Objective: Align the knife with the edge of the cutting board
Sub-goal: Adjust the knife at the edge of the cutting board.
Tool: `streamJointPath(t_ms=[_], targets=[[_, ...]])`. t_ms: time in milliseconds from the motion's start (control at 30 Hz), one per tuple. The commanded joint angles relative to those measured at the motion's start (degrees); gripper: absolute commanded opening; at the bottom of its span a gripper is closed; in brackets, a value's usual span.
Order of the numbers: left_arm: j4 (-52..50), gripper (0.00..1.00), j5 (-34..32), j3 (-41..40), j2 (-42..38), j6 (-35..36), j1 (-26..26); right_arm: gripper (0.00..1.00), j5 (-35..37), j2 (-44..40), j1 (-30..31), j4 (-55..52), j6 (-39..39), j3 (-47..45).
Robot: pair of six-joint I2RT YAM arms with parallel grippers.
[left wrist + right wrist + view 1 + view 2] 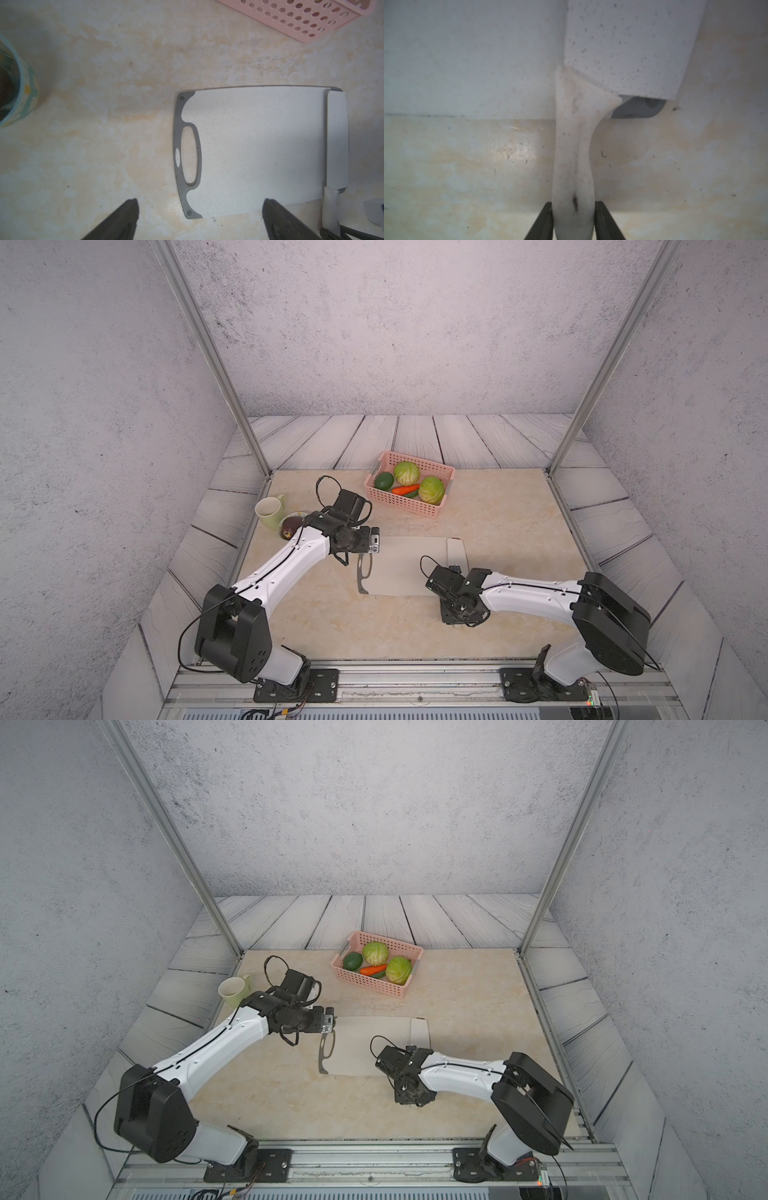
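The cutting board [399,568] lies flat mid-tabletop [498,614], its oval cutout end toward the left arm. The knife [337,139] lies along the opposite end, with its blade flat on the board, covering that rim and roughly parallel to it. Its handle juts off the near edge over the tabletop. In the right wrist view the right hand [573,204] is closed on the handle, and the dark fingers [546,216] press it from both sides. The left hand [200,200] hangs above the cutout end, spread wide and holding nothing. A pink basket [409,485] of vegetables sits behind the board.
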Motion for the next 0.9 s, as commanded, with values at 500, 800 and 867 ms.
streamJointPath(t_ms=[500, 800, 867], targets=[[-1.0, 0.98, -0.5, 1.5, 0.2, 0.7, -0.4, 0.34, 1.1, 1.4, 0.2, -1.5, -0.6, 2.3], [-1.1, 0.98, -0.7, 1.6, 0.3, 0.7, -0.5, 0.34, 1.8, 2.0, 0.2, -2.0, -0.6, 2.8], [-1.1, 0.98, -0.7, 1.5, 0.3, 0.7, -0.5, 0.34, 1.9, 2.2, 0.1, -2.1, -0.7, 2.9]])
